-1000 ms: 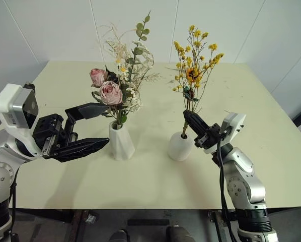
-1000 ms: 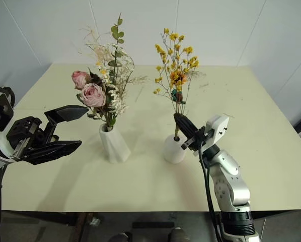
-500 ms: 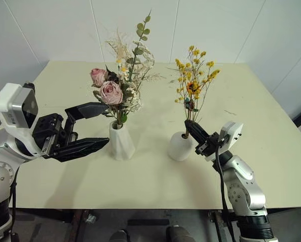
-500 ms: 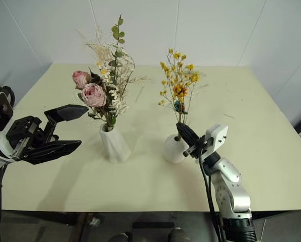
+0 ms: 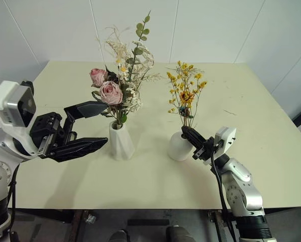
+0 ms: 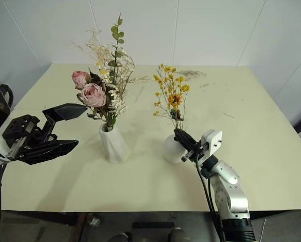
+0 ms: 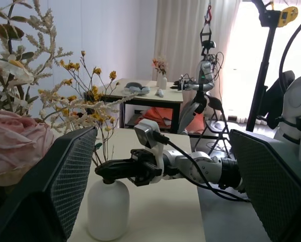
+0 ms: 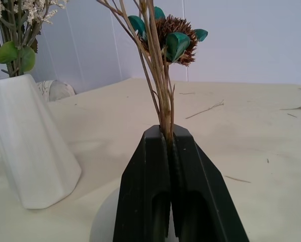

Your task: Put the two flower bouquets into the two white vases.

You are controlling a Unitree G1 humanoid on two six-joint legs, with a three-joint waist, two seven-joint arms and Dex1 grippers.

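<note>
Table point(image 5: 251, 101) edges (open margins) around vases point(image 5: 121, 142)

Robot lab/test room, I'd say. My bench is a plain pale table point(image 5: 251, 166) against bare white panel walls point(image 5: 55, 30). Behind: another robot arm point(image 7: 205, 75) at a second table point(image 7: 140, 96), stands point(image 7: 264, 65) w/ cables, curtained windows point(image 7: 185, 35).

- Left and right eye views: high, facing forward and down over the table point(image 5: 251, 166); both share the two vases and both arms.
- Left wrist view: low, level, looking across at the rounded vase point(image 7: 108, 209).
- Right wrist view: very near the yellow bouquet's stems point(image 8: 163, 103).
</note>
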